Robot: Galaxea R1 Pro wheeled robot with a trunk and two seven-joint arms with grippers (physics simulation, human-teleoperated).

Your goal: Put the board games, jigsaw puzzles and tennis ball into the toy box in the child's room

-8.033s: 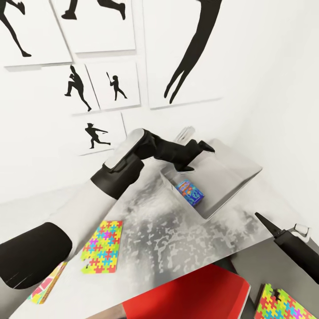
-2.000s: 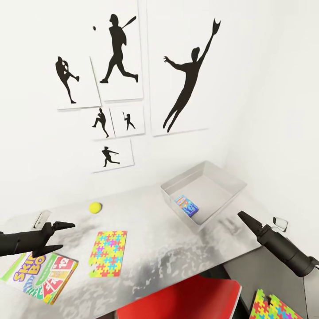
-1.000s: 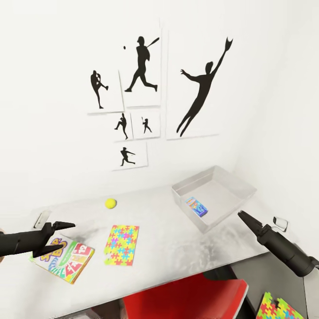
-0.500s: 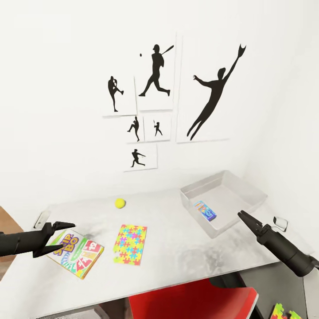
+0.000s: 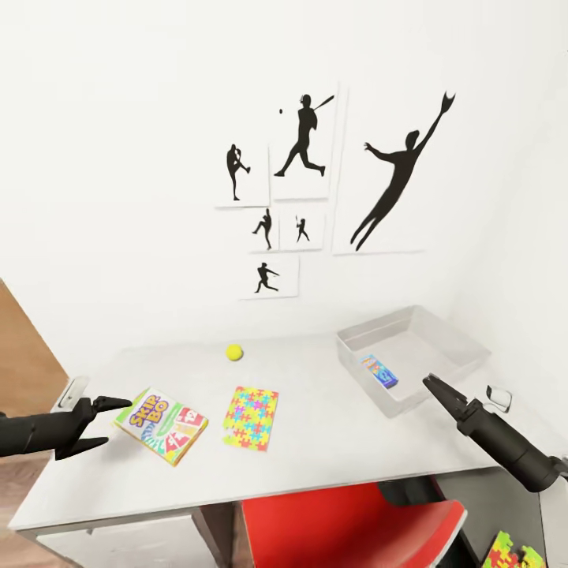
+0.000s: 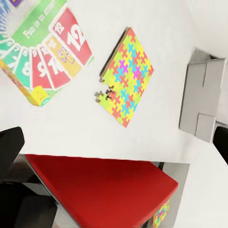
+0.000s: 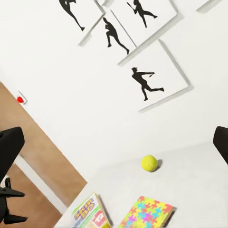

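a pale grey worktop (image 5: pixel 331 442) runs along a white wall hung with black baseball silhouette prints (image 5: pixel 394 177). near the worktop's left end lies a yellow and green board game (image 5: pixel 161 424), its lid reading "skip bo", flat and turned at an angle. just beside it, towards the middle, lies a jigsaw puzzle (image 5: pixel 251 417) of red, yellow, blue and green pieces, also flat, not touching the game. behind the two, nearer the wall, sits the tennis ball (image 5: pixel 233 352), apart from both. at the right end stands the light grey toy box (image 5: pixel 465 355), set askew, with a small blue printed box (image 5: pixel 378 371) lying on its floor against the near wall.

the left claw (image 5: pixel 104 424) hangs at the worktop's left end, just beside the skip bo game, its two dark fingers parted and nothing between them. the right claw (image 5: pixel 435 386) is raised at the near right corner of the toy box; its fingers look drawn to a single point in the head view, while the right wrist view shows dark finger shapes at both edges, so whether it is closed cannot be told. nothing is seen in its grip.

below the worktop's front edge a red chair seat (image 5: pixel 347 528) shows, and a second jigsaw puzzle (image 5: pixel 511 552) lies low at the right, by the chair. the left wrist view looks down on the game (image 6: pixel 42 52), the puzzle (image 6: pixel 126 76) and the chair seat (image 6: pixel 104 190). the right wrist view takes in the ball (image 7: pixel 149 163) and the wall prints (image 7: pixel 152 80).
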